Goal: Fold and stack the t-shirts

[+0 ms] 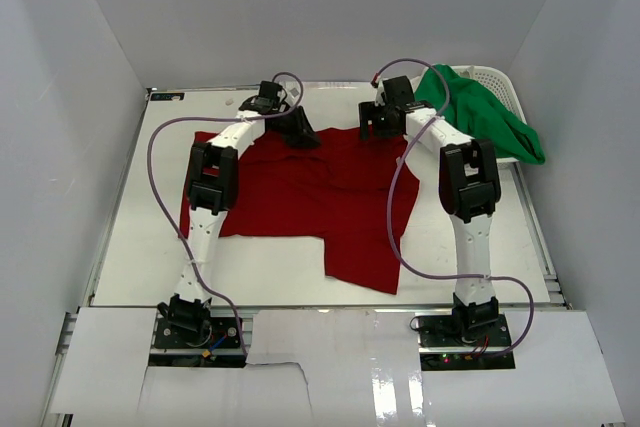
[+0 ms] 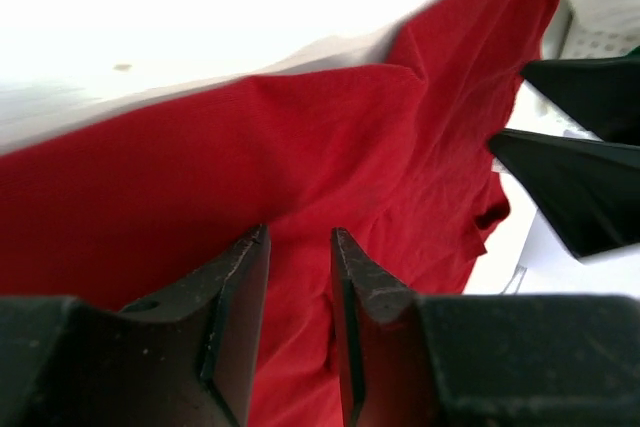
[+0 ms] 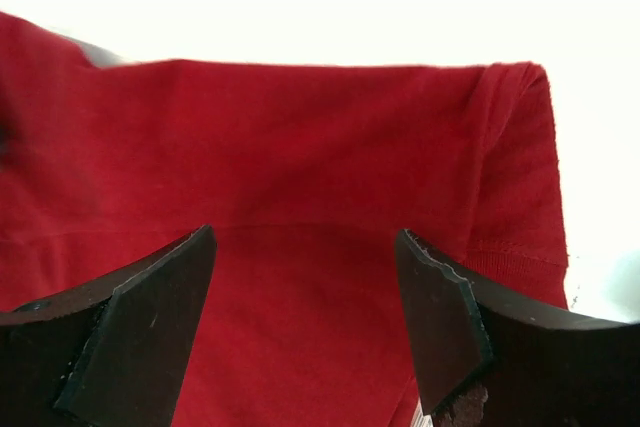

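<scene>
One red t-shirt (image 1: pixel 300 197), soft matte cloth, spread flat, one green t-shirt (image 1: pixel 480 112) crumpled over white slotted basket (image 1: pixel 496 72), left gripper (image 2: pixel 300 237) narrowly parted, right gripper (image 3: pixel 305 237) wide, both empty.

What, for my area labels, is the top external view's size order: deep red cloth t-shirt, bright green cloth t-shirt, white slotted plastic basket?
1. deep red cloth t-shirt
2. bright green cloth t-shirt
3. white slotted plastic basket, partly hidden under that shirt; last two unsure.
</scene>
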Controlling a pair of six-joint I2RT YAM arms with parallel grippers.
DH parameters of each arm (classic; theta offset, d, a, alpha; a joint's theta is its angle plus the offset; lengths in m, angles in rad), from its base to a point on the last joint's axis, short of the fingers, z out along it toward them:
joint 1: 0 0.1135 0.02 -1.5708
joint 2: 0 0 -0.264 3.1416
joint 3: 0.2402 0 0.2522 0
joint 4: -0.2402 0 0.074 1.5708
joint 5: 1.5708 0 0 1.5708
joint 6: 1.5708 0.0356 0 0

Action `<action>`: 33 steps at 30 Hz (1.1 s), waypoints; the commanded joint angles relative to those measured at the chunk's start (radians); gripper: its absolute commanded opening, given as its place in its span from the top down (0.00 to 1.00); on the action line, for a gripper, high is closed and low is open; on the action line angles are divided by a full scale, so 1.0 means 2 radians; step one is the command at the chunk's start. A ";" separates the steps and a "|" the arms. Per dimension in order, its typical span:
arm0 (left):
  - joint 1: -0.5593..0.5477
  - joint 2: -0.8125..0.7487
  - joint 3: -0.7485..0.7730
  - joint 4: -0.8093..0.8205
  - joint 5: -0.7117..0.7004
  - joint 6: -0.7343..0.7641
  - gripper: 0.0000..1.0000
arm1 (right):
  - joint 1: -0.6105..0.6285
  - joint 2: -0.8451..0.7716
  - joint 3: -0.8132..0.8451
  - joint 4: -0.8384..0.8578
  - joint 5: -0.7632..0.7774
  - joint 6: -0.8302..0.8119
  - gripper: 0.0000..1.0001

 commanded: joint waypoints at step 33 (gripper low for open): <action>0.176 -0.205 -0.252 0.006 -0.141 0.092 0.58 | -0.037 0.088 0.100 -0.009 0.008 -0.011 0.21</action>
